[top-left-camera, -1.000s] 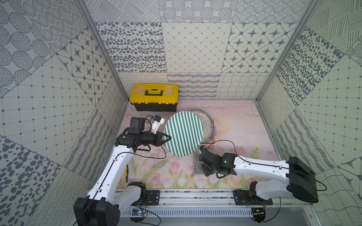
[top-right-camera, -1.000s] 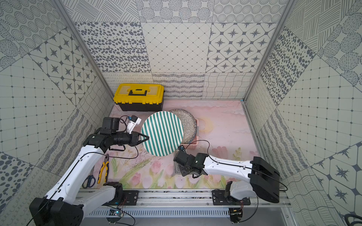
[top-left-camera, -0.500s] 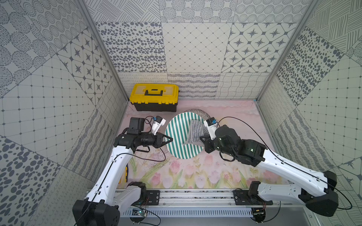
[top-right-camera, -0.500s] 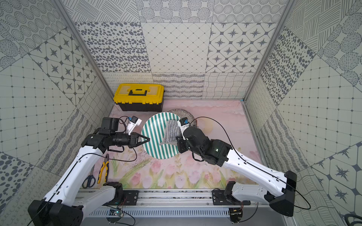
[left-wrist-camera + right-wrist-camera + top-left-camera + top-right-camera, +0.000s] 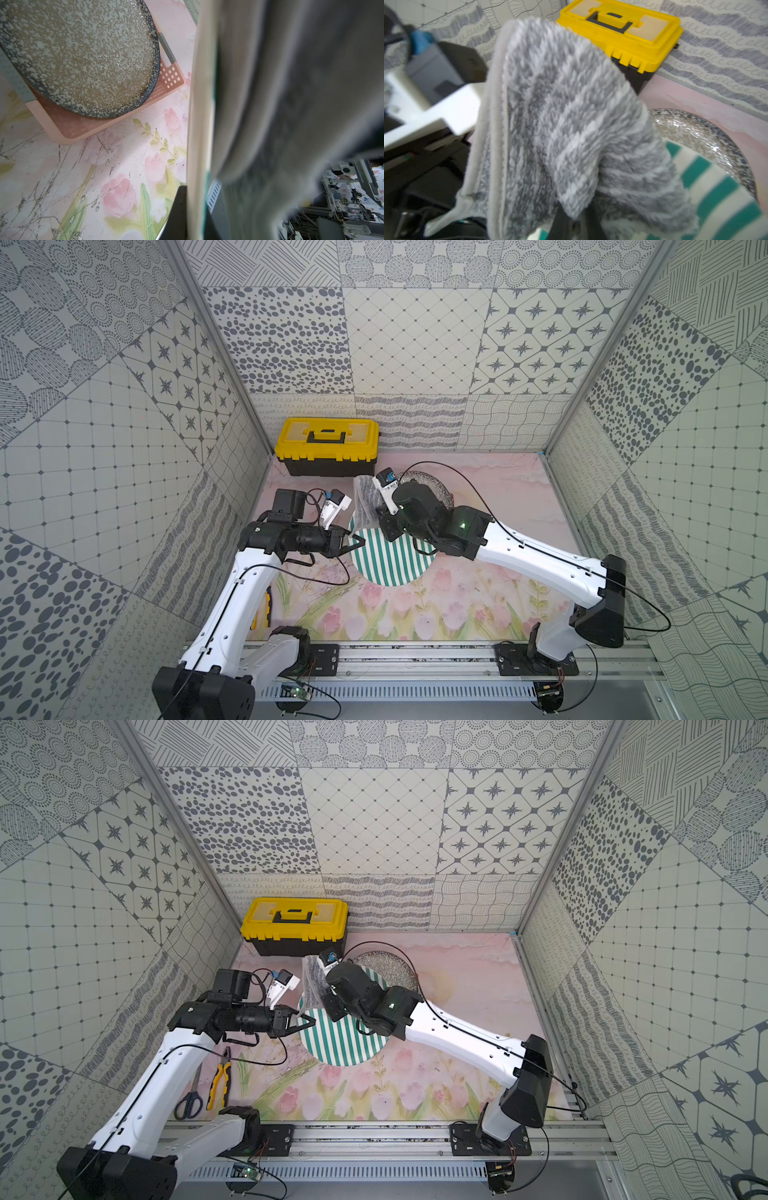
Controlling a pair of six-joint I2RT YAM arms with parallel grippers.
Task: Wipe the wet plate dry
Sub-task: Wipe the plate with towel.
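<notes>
While fast on the striped plate, left fingers; right fingers fast on towel.

Yellow toolbox at back, pliers beside scissors.

Centre: striped plate, green and white, left rim pinched in left gripper. Right gripper clamps grey cloth at plate's far-left part. Speckled plate just behind. Yellow toolbox far left. Pliers and scissors near left, on floral mat.
</notes>
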